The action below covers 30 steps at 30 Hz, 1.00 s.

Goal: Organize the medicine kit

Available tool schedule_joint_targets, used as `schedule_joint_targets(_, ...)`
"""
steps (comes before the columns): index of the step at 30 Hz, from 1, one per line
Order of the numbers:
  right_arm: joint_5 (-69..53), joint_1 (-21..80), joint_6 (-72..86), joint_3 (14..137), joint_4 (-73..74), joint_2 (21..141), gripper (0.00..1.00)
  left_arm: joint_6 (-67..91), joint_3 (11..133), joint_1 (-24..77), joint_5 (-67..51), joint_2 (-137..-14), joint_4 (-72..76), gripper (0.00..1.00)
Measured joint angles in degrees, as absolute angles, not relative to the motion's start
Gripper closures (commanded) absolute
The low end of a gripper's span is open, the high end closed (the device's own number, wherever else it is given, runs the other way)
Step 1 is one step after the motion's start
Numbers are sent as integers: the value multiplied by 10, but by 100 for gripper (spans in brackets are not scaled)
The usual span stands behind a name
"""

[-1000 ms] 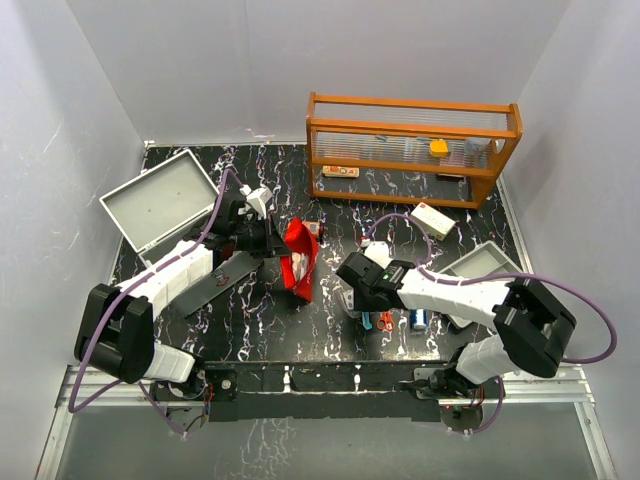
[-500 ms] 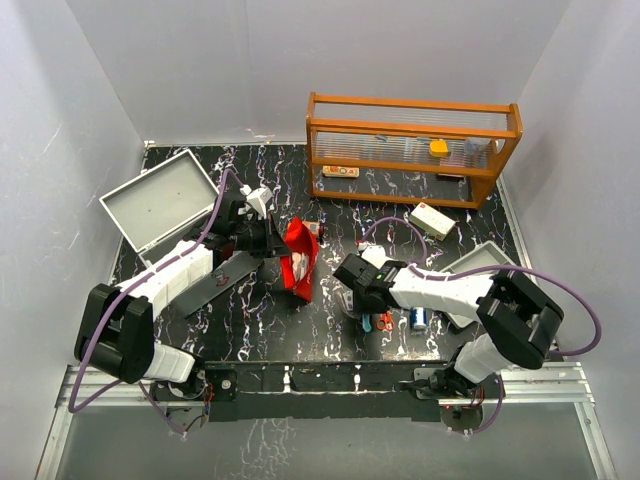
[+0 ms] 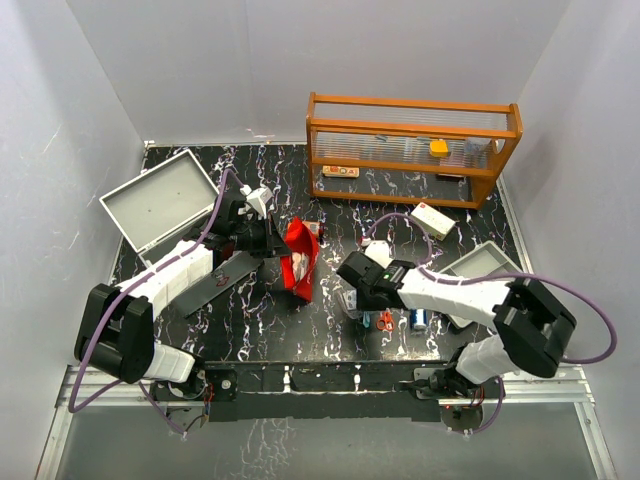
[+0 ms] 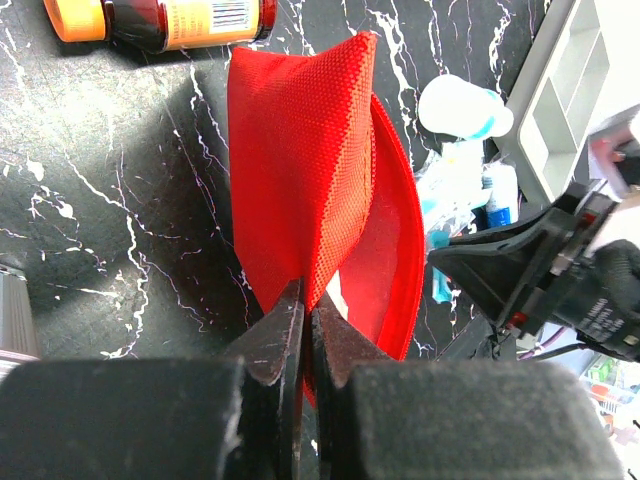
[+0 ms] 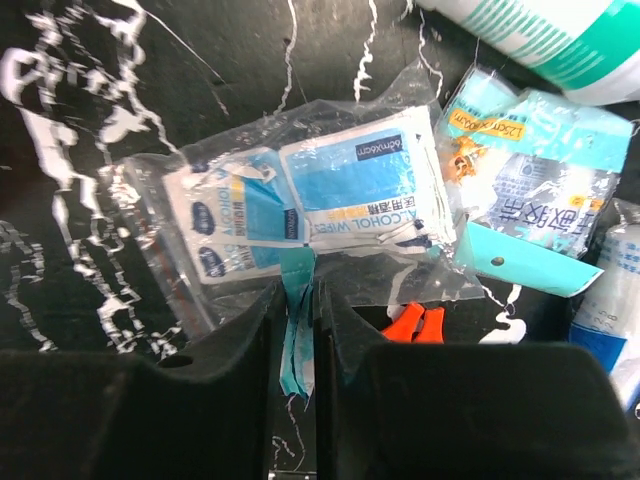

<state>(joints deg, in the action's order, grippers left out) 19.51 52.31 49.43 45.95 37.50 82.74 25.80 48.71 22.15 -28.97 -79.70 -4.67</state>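
The medicine kit (image 3: 160,205), a light-grey metal case, lies open at the far left of the table. My left gripper (image 3: 278,243) (image 4: 305,300) is shut on the upper edge of a red fabric pouch (image 3: 300,258) (image 4: 300,170) and holds it upright with its mouth gaping. My right gripper (image 3: 352,297) (image 5: 298,290) is low over the table's middle. Its jaws pinch a thin teal packet over a clear bag of alcohol wipes (image 5: 320,195) that lies flat on the black marble.
An orange shelf (image 3: 412,150) stands at the back. A white box (image 3: 432,220) and a small grey divided tray (image 3: 480,265) lie at the right. Orange-handled scissors (image 5: 415,322), a teal packet (image 5: 530,200), a white bottle (image 4: 462,105) and a brown bottle (image 4: 170,18) lie nearby.
My right gripper's jaws have narrowed onto the thin teal packet, and that arm shifted slightly. The left arm and the red pouch have not moved.
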Motion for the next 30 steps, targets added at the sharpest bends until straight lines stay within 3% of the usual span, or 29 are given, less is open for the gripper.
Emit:
schedule_joint_targets(14, 198, 522, 485, 543, 283, 739, 84, 262, 486, 222, -290, -797, -43, 100)
schedule_joint_targets(30, 193, 521, 389, 686, 160, 903, 81, 267, 480, 222, -292, -793, -34, 100)
